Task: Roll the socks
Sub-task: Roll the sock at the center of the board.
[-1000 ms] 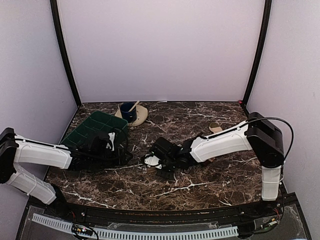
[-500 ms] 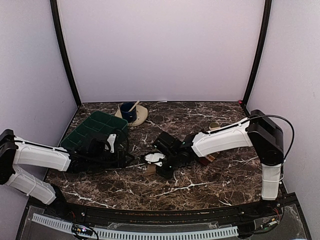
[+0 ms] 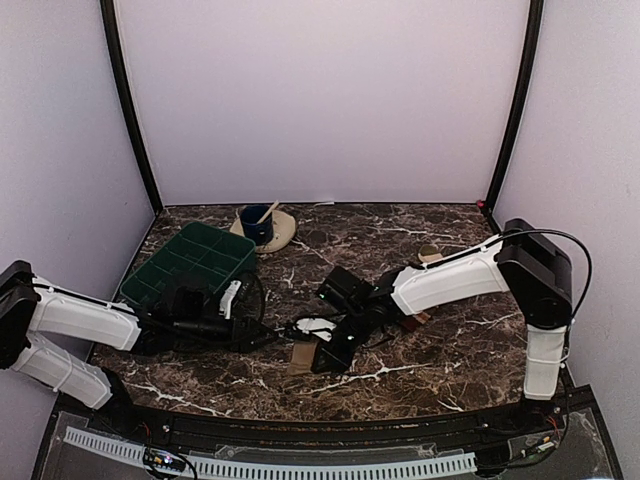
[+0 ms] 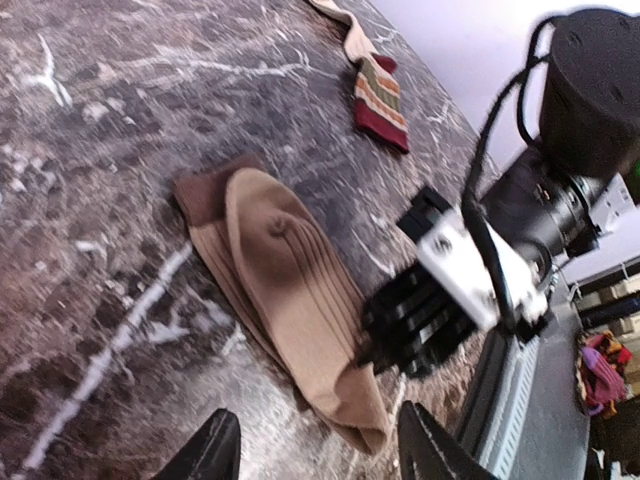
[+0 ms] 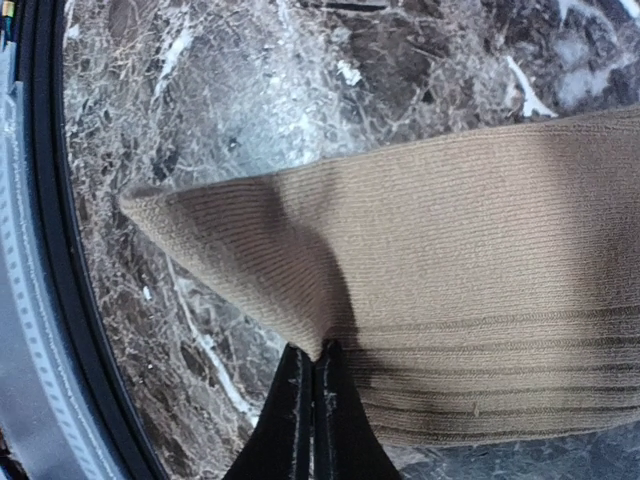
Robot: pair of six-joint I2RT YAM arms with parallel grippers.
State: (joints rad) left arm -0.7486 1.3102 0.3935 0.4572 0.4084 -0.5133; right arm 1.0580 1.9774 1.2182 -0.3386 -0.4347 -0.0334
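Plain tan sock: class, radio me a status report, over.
Right gripper shut, pinching edge of plain tan sock. Left gripper open, short of it. Sock flat, not rolled. Striped sock lies apart.

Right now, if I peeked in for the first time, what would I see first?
Probably the plain tan ribbed fabric sock lying in the middle of the dark marble table, with the black right gripper pinched shut on a fold of it. Next you'd notice the tan sock with red, green and yellow stripes farther right, by the right arm, and the dark green plastic compartment tray at the back left.
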